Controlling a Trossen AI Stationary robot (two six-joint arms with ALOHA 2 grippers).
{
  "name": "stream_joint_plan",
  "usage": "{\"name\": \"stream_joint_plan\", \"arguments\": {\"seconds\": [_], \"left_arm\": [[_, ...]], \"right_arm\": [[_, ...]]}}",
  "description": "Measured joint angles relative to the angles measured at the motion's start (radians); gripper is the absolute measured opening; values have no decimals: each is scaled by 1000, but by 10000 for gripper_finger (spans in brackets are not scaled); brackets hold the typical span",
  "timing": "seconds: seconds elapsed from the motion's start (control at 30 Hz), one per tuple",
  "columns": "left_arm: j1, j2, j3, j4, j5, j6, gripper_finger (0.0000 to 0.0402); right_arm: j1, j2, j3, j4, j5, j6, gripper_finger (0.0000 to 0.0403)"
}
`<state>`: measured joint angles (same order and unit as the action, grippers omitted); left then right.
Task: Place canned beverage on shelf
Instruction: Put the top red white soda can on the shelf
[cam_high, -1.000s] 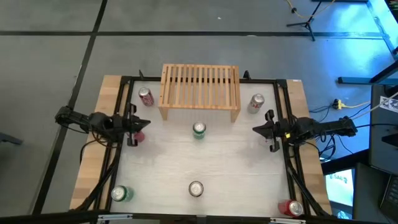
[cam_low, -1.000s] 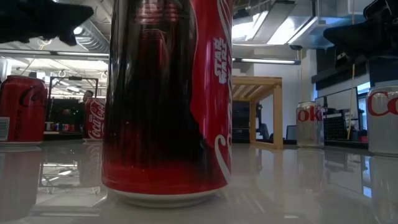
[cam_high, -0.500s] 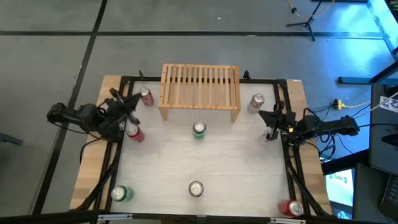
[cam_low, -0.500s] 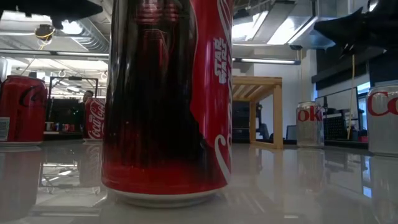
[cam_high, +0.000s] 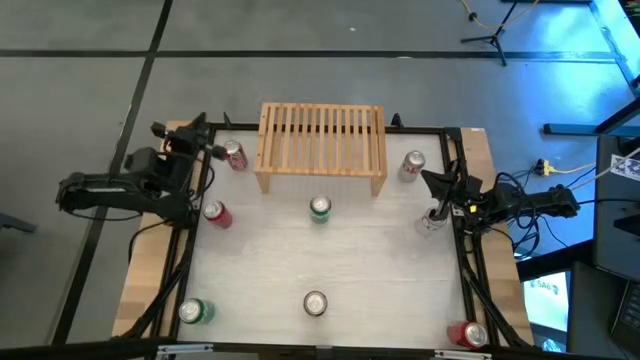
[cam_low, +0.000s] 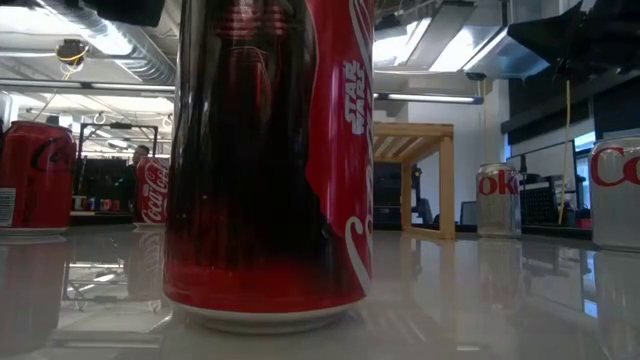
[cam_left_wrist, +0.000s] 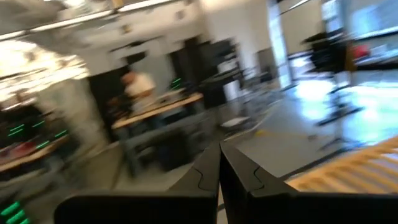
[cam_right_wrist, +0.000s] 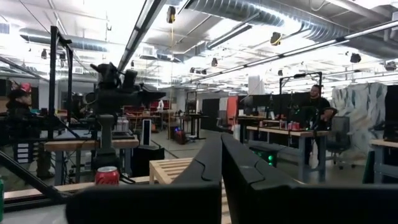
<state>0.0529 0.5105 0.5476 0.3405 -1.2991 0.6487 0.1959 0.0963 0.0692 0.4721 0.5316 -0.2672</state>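
Left pincer (cam_high: 196, 138): fingers pressed together, empty, raised at the worktop's (cam_high: 380, 270) far-left corner, just beside a red can (cam_high: 235, 155). Right pincer (cam_high: 436, 186): fingers together, empty, at the right edge, near a silver can (cam_high: 412, 166).

Shelf (cam_high: 322, 148): far centre, slatted top bare.

Cans: all upright, long axes vertical. A second red can (cam_high: 215, 213) stands just inward of the left arm. Left pincer judged nearest a candidate; shelf lies to that can's right.
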Motion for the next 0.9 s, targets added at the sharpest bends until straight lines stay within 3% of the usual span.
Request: {"name": "stream_joint_plan", "arguments": {"seconds": [0.17, 0.53, 0.73, 0.9], "left_arm": [[47, 21, 21, -9, -125, -15, 0], [47, 88, 96, -11, -84, -109, 0], [48, 144, 133, -56, 158, -240, 0], [101, 216, 217, -342, 397, -386, 0]], "right_arm": [[0, 0, 0, 0, 0, -1, 1], [0, 0, 0, 0, -1, 0, 1], [0, 0, 0, 0, -1, -1, 1], [0, 0, 0, -2, -1, -53, 1]]}}
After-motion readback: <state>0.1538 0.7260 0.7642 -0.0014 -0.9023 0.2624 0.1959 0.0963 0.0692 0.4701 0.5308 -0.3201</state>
